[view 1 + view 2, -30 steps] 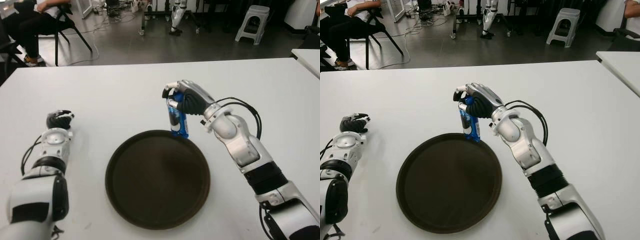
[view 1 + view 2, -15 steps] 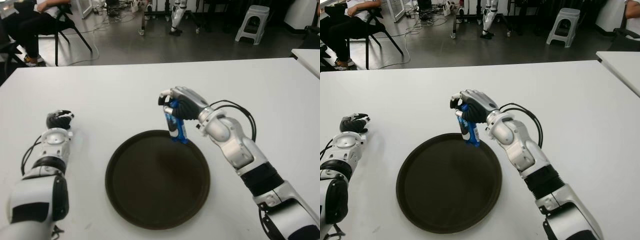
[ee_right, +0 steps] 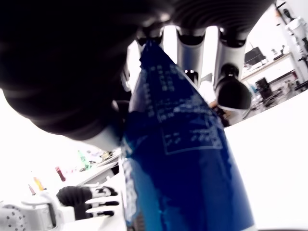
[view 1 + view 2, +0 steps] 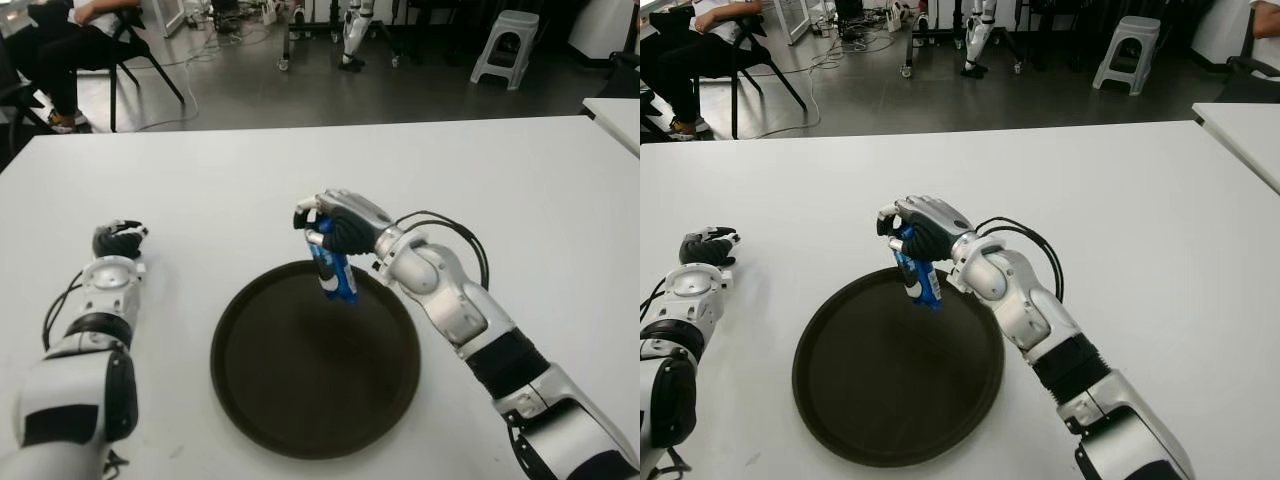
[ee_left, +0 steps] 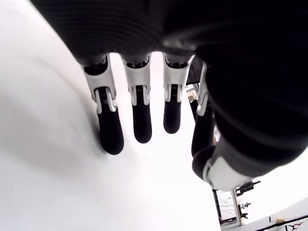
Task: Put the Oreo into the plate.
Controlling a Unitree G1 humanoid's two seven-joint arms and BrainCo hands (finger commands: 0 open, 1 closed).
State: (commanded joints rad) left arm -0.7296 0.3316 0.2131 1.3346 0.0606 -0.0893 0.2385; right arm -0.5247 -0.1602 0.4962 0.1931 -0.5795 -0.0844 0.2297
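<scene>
Right robot hand (image 4: pixel 335 222) grips the blue Oreo pack (image 4: pixel 333 268), tilted, over the plate (image 4: pixel 315 358) at its 12 o'clock rim. Left robot hand (image 4: pixel 118 239), fingers loosely extended, empty, at plate's 9 o'clock on the desk (image 4: pixel 200 190).

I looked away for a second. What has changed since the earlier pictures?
The right hand, still gripping the Oreo pack, carried it toward the robot's left, from the plate's far rim to over its inside. The left hand stayed put on the table.
</scene>
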